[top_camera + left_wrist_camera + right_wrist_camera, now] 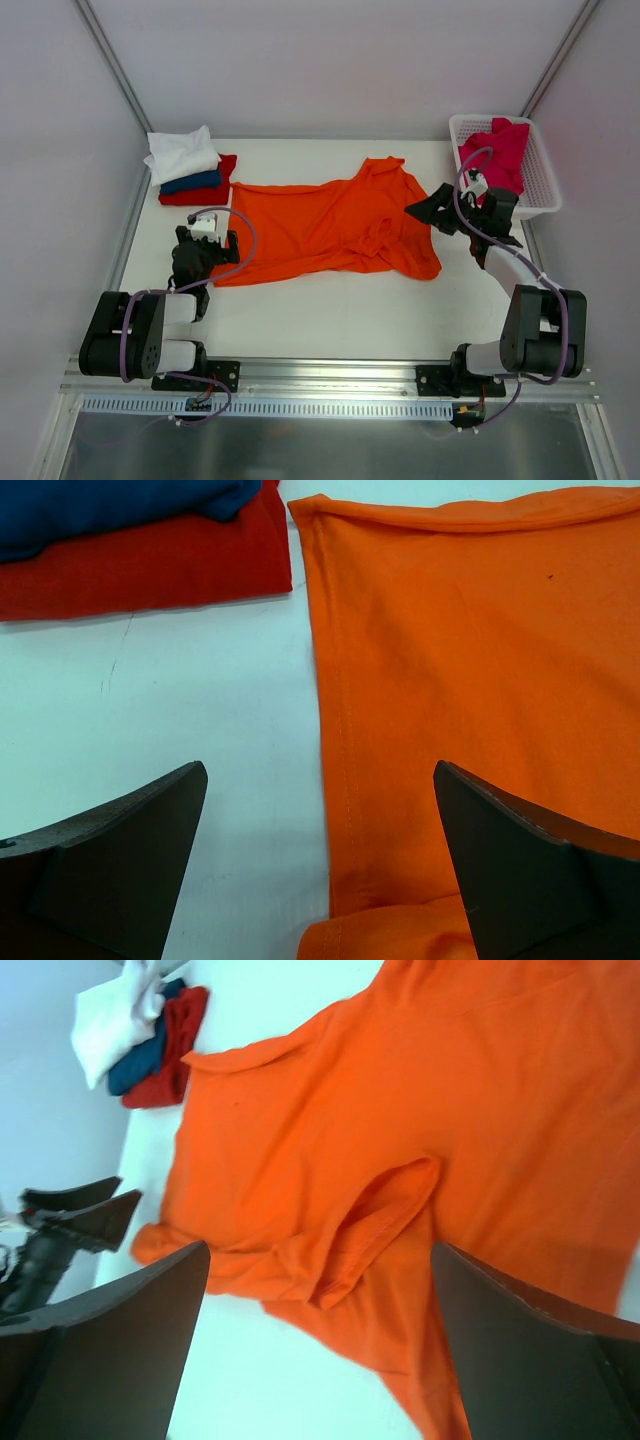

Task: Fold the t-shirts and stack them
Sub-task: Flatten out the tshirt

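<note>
A large orange t-shirt (330,225) lies spread and rumpled across the middle of the table. Its hem edge shows in the left wrist view (450,680), its folded sleeve in the right wrist view (380,1210). A stack of white (182,152), dark blue (192,181) and red (205,192) shirts sits at the back left. A crimson-pink shirt (500,150) hangs in the basket. My left gripper (207,247) is open, low over the orange shirt's left hem (320,870). My right gripper (432,212) is open above the shirt's right side, holding nothing.
A white plastic lattice basket (545,175) stands at the back right corner. Grey walls close in the table on three sides. Bare white table lies in front of the orange shirt (320,320).
</note>
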Controlling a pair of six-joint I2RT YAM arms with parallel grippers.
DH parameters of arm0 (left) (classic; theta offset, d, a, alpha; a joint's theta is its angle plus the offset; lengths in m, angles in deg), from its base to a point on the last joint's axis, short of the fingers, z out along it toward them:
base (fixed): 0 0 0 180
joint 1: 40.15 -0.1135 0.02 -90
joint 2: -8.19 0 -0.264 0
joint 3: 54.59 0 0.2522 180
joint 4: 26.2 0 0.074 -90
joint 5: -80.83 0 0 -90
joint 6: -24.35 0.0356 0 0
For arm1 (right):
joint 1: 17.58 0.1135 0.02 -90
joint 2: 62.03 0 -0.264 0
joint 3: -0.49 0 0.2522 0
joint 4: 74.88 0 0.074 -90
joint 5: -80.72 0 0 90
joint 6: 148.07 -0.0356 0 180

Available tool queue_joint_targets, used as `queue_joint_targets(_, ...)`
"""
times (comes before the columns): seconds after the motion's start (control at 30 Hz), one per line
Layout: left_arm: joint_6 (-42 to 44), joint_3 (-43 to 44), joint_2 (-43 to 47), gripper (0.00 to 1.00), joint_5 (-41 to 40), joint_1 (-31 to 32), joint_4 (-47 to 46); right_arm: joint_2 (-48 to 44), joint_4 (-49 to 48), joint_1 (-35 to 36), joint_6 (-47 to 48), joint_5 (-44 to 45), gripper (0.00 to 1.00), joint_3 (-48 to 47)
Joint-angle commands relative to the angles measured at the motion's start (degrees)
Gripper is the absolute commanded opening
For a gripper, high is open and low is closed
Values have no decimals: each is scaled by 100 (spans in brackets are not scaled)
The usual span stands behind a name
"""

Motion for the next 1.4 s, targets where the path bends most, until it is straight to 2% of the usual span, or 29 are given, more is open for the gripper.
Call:
queue_joint_targets(0.0,-52,74,16,99,147,-81,-281,-293,-825,16,-690,-793,97,193)
queue_joint_targets(0.1,-52,74,16,99,147,-73,-281,-346,-916,95,-735,-856,97,351)
queue_joint_targets(0.3,-61,74,16,99,147,-72,-281,-443,-486,314,-261,-425,97,440)
queue_joint_targets(0.63,-52,74,7,99,138,-81,-290,-434,-310,842,64,-39,96,423)
queue_joint_targets(0.87,-52,74,7,99,138,-81,-281,-284,-336,1053,205,-56,97,352)
queue_joint_targets(0.93,-61,74,16,99,138,-72,-281,-232,-284,1097,345,93,96,352)
queue_joint_targets(1.07,-52,74,16,99,147,-73,-281,-328,594,1299,1013,717,97,185)
queue_joint_targets(1.27,-52,74,16,99,147,-81,-281,-346,859,1369,1207,1016,97,124)
queue_joint_targets(1.37,-60,92,7,99,155,-81,-272,-459,1026,1396,1251,1472,96,124)
